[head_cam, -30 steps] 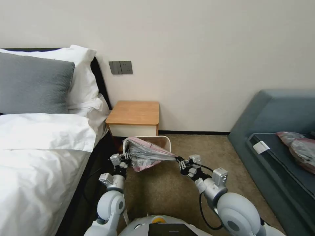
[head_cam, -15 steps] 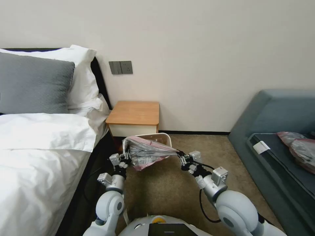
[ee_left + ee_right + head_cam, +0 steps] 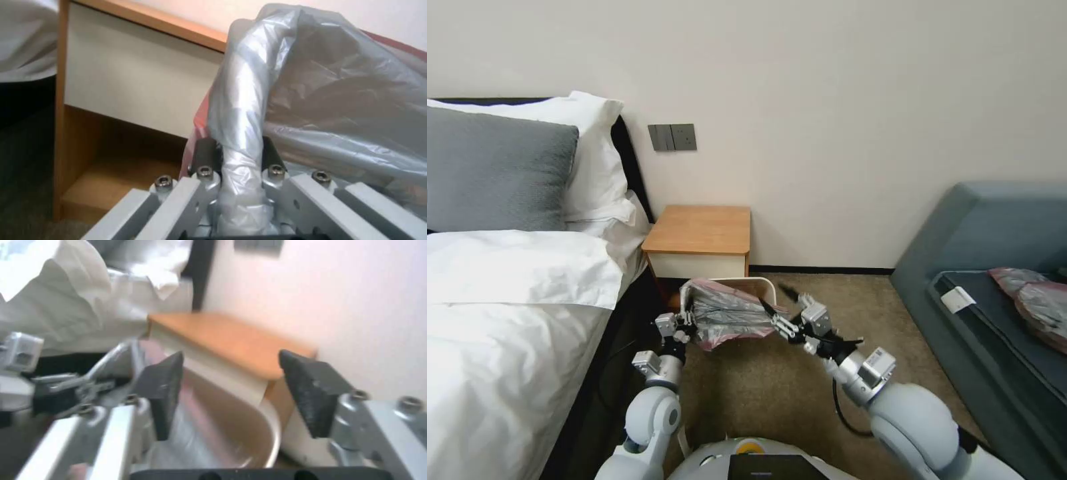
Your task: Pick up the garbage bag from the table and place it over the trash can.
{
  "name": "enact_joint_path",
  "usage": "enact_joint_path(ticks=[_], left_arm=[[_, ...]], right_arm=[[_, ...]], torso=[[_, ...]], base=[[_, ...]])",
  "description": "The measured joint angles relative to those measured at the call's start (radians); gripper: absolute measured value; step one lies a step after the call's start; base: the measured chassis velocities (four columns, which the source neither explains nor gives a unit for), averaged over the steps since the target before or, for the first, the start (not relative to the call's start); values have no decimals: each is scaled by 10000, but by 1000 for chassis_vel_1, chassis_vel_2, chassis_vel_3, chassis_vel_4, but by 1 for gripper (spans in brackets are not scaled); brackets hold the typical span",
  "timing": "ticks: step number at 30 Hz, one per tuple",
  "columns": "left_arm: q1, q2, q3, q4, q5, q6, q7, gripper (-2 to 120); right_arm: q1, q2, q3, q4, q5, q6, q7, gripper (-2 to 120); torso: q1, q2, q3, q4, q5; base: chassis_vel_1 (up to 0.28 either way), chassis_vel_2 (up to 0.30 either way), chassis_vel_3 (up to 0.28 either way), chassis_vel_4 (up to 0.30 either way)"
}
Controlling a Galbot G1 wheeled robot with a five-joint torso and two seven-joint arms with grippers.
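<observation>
The garbage bag (image 3: 727, 312), silvery-grey with a pink-red rim, lies bunched over the near left part of the trash can (image 3: 764, 284), which stands on the carpet in front of the table (image 3: 700, 230). My left gripper (image 3: 685, 325) is shut on a twisted fold of the garbage bag (image 3: 240, 160) at the bin's left side. At the bin's right corner my right gripper (image 3: 780, 303) is open and holds nothing. Its dark pads (image 3: 162, 390) stand wide apart in the right wrist view. Between them show the trash can's cream rim (image 3: 267, 426) and the table's wooden top (image 3: 231, 340).
A bed (image 3: 514, 320) with white sheets and a grey pillow runs along the left, close to my left arm. A blue-grey sofa (image 3: 994, 253) on the right carries other silvery bags (image 3: 1034, 293). Brown carpet (image 3: 774, 380) lies between them.
My right gripper has let go of the bag's edge, opened, and risen. The bag is no longer stretched rightward. The left gripper barely moved.
</observation>
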Motion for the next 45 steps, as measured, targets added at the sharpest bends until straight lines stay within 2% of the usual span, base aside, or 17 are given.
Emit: enact_joint_path(ticks=[3,7,10,12,16,18,21,22,26,27,30,32,33,36,38,41,45], left_arm=[[47,-7,97,-3,193,-28,26,4],[186,-74,184,-32,444,-70,34,4],[214,-67,186,-69,514,-108,48,4],[244,-65,188,-104,551,-132,58,4],[288,-83,218,-135,656,-188,86,4],[317,-94,256,-142,697,-223,94,4],[327,-93,288,-161,715,-235,98,4],[345,-101,327,-206,738,-249,104,4],[389,-115,366,-268,755,-261,107,4],[415,-117,373,-313,762,-265,108,4],[431,-122,389,-372,772,-267,110,4],[436,-127,403,-422,790,-268,116,4],[436,-127,403,-422,790,-268,116,4],[437,-102,411,-430,799,-269,117,4],[438,-101,420,-433,799,-268,118,4],[441,-95,454,-434,799,-268,122,4],[411,-78,487,-433,799,-269,126,4]], right_arm=[[277,-85,-261,-307,-616,242,-134,70],[551,-269,-938,-702,-1325,232,-383,89],[693,-306,-1072,-869,-1534,192,-394,97],[800,-359,-1119,-1008,-1674,130,-394,99],[928,-523,-1119,-1240,-1795,-25,-378,95],[1004,-611,-1091,-1414,-1849,-92,-366,84],[1087,-663,-1092,-1522,-1863,-127,-364,78],[1188,-710,-1097,-1667,-1865,-163,-355,69],[1238,-771,-1114,-1791,-1860,-212,-377,59],[1245,-813,-1156,-1846,-1853,-243,-387,51],[1258,-865,-1204,-1899,-1829,-280,-399,44],[1261,-915,-1234,-1913,-1761,-312,-424,33],[1261,-915,-1234,-1913,-1761,-312,-424,33],[1253,-959,-1258,-1900,-1656,-347,-429,19],[1236,-962,-1258,-1899,-1637,-347,-429,17],[1153,-964,-1226,-1853,-1617,-347,-426,2],[1096,-958,-1119,-1806,-1600,-336,-415,0]], torso=[[1,0,1,-1,6],[0,0,1,-4,1],[0,0,1,-3,3],[0,0,1,-3,2],[0,0,1,-3,2],[0,0,1,-3,3],[0,0,0,-2,3],[0,0,1,-2,3],[0,0,1,-2,3],[0,0,1,-3,2],[0,0,0,-2,3],[0,0,1,-3,3],[0,0,1,-3,3],[0,-1,1,-2,2],[0,0,1,-2,2],[0,0,1,-3,2],[0,0,1,-3,2]], base=[[0,0,0,0],[0,0,0,0],[0,0,0,0],[0,0,0,0],[0,0,0,0],[0,0,0,0],[0,0,0,0],[0,0,0,0],[0,0,0,0],[0,0,0,0],[0,0,0,0],[0,0,0,0],[0,0,0,0],[0,0,0,0],[0,0,0,0],[0,0,0,0],[0,0,0,0]])
